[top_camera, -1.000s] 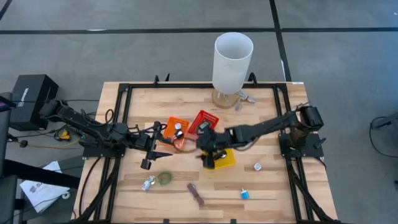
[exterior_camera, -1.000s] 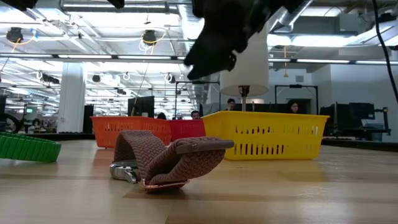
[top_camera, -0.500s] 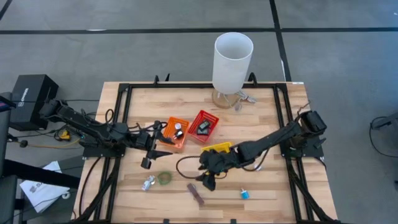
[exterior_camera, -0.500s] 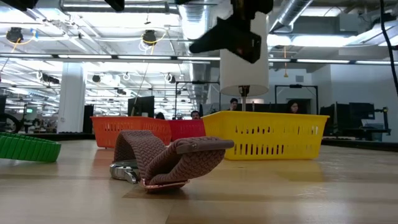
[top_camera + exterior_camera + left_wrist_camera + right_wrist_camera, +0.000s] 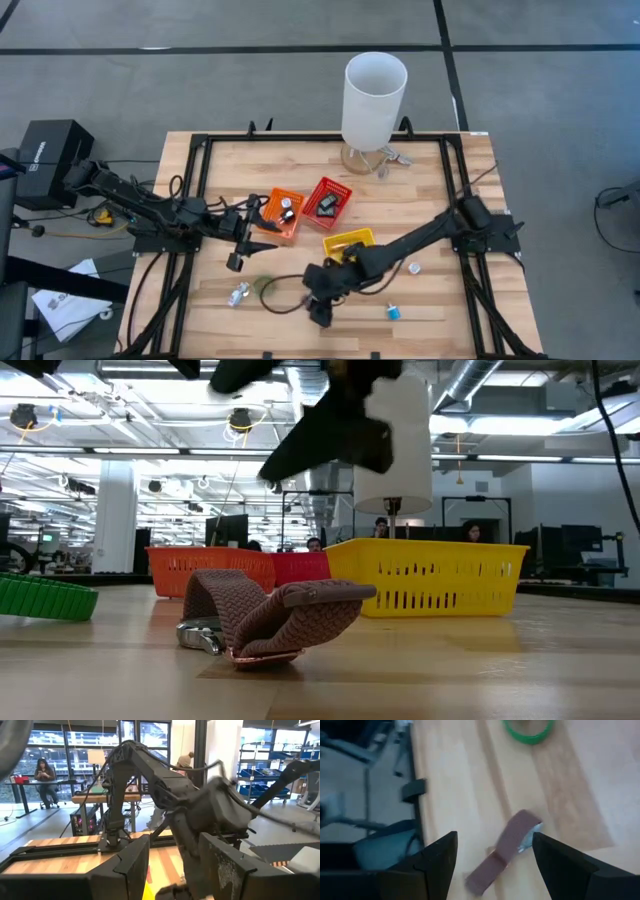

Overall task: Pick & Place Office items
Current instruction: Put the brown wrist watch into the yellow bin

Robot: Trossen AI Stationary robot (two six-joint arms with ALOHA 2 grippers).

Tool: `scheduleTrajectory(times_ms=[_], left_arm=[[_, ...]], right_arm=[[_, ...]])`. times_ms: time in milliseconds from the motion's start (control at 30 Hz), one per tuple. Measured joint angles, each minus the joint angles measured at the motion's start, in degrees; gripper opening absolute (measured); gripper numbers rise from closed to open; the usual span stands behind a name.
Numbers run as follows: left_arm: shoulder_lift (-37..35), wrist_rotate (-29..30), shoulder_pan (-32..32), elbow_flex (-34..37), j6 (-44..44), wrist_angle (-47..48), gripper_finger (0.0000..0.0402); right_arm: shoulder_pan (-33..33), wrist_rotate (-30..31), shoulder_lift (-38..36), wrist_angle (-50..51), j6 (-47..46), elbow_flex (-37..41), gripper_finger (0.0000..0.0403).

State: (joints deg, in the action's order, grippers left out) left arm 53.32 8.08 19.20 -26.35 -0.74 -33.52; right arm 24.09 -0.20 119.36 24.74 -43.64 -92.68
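Note:
A brown woven strip (image 5: 506, 849) with a silvery buckle end (image 5: 200, 635) lies arched on the wood near the table's front edge. My right gripper (image 5: 495, 870) hangs open above it, slanting down, one finger to each side, clear of it. In the high view this gripper (image 5: 318, 303) covers the strip. A green ring (image 5: 265, 287) and a silvery clip (image 5: 238, 294) lie to the strip's left. A small blue item (image 5: 393, 311) and a pale one (image 5: 413, 268) lie to its right. My left gripper (image 5: 242, 240) waits open and level at the left, beside the orange basket.
The orange basket (image 5: 280, 212), red basket (image 5: 328, 200) and yellow basket (image 5: 348, 243) stand mid-table, with small items in the first two. A tall white cylinder (image 5: 375, 95) stands at the far edge. Black rails (image 5: 190, 200) frame the tabletop.
My right gripper has swung from over the yellow basket toward the table's near edge. It sank a little and rolled as it went, and now hangs above the brown strip. It has stayed open. The strip has not moved.

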Motion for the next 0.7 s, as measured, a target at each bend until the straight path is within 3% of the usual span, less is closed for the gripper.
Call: scheduleTrajectory(times_ms=[333, 467, 700], left_arm=[[0.00, 0.00, 0.02, 0.00, 0.19, 0.14, 0.0167], [0.00, -0.01, 0.01, -0.02, 0.19, 0.37, 0.0167], [0.00, 0.00, 0.02, -0.02, 0.19, 0.44, 0.0167]], right_arm=[[-0.68, 0.94, 13.25, 19.37, -2.77, -17.64, 0.0249], [-0.60, 2.51, 16.04, 20.90, -2.92, -20.99, 0.0249], [-0.61, -1.79, 19.58, 20.95, -2.92, -22.66, 0.0249]])
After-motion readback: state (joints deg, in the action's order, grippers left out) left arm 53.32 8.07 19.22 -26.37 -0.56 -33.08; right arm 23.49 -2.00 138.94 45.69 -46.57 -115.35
